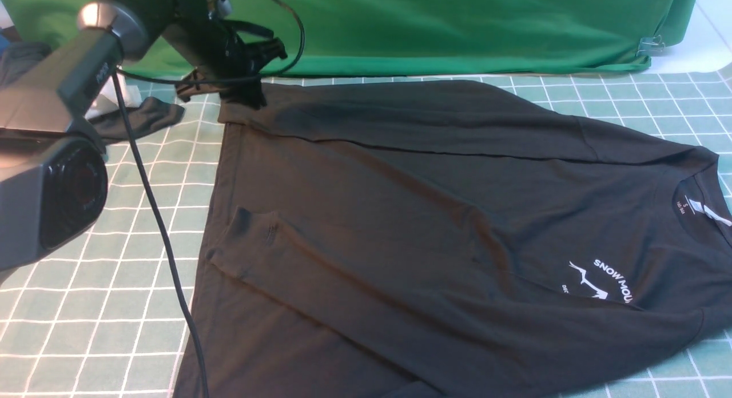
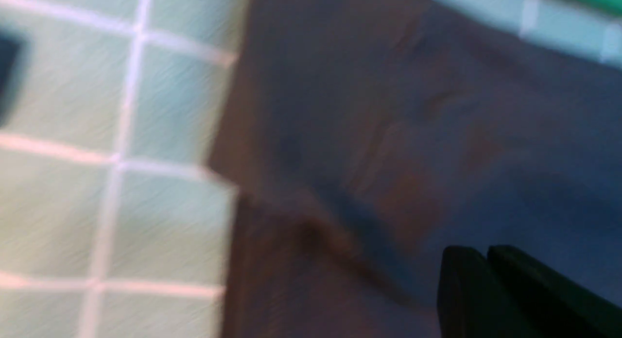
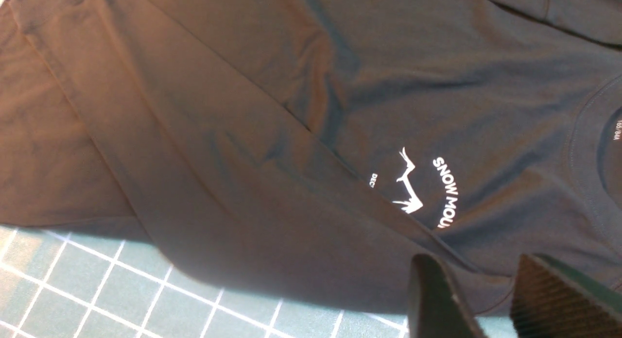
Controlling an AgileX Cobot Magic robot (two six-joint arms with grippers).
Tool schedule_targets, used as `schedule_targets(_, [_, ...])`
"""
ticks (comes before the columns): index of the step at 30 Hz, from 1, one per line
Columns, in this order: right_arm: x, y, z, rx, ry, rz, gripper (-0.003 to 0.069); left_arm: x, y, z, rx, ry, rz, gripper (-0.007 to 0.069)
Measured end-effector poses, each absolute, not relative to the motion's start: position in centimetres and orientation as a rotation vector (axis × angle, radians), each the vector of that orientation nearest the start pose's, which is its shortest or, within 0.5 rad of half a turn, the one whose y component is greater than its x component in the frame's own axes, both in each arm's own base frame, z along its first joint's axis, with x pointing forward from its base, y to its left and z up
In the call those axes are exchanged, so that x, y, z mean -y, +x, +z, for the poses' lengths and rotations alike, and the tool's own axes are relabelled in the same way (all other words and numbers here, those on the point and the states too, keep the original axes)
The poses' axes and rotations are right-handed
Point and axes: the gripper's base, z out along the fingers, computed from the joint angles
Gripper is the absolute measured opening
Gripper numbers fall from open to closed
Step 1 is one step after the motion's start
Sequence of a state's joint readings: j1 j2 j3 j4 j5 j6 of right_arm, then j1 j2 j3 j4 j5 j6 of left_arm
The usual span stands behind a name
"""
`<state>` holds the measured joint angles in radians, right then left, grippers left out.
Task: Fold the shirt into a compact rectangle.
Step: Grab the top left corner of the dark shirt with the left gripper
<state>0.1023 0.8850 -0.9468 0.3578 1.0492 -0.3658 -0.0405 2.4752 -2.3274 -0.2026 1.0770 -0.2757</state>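
White grid lines are crossing the pale green surface (image 1: 86, 283). A green cloth backdrop (image 1: 457, 26) is hanging along its far edge, and a metal clip (image 1: 650, 45) is pinching that cloth near the far right corner.

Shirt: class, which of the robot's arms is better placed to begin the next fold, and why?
Left, probably. The left pincer is shut right at the shirt far hem corner, yet to grasp it. The right pincer is open near the chest print, gripping nothing.
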Motion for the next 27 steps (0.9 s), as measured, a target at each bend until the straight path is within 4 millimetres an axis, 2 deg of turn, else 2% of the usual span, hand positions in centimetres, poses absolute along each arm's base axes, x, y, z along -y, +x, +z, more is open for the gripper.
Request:
schedule_targets(3, [-4.3,14.8,35.9,-2.367,-0.478,0.339,0.0235,3.4,53.0,19.0,-2.75,-0.388,-0.299,0.0016])
schedule_targets(7, [-4.3,14.8,35.9,-2.367,-0.478,0.339,0.0236,3.2,52.8,18.8,-2.769,-0.488,-0.269,0.0055])
schedule_targets(15, [-4.3,14.8,35.9,-2.364,-0.477,0.338,0.0236,3.4,53.1,16.0,-2.707,-1.015,-0.361,0.0283])
schedule_targets(20, [-4.3,14.8,35.9,-2.364,-0.477,0.338,0.0236,4.0,53.9,16.0,-2.614,-1.079,-0.496,0.0345])
schedule_targets(27, [-4.3,14.8,35.9,-2.362,-0.476,0.337,0.0236,4.2,54.7,16.4,-2.521,-1.086,-0.578,0.0353])
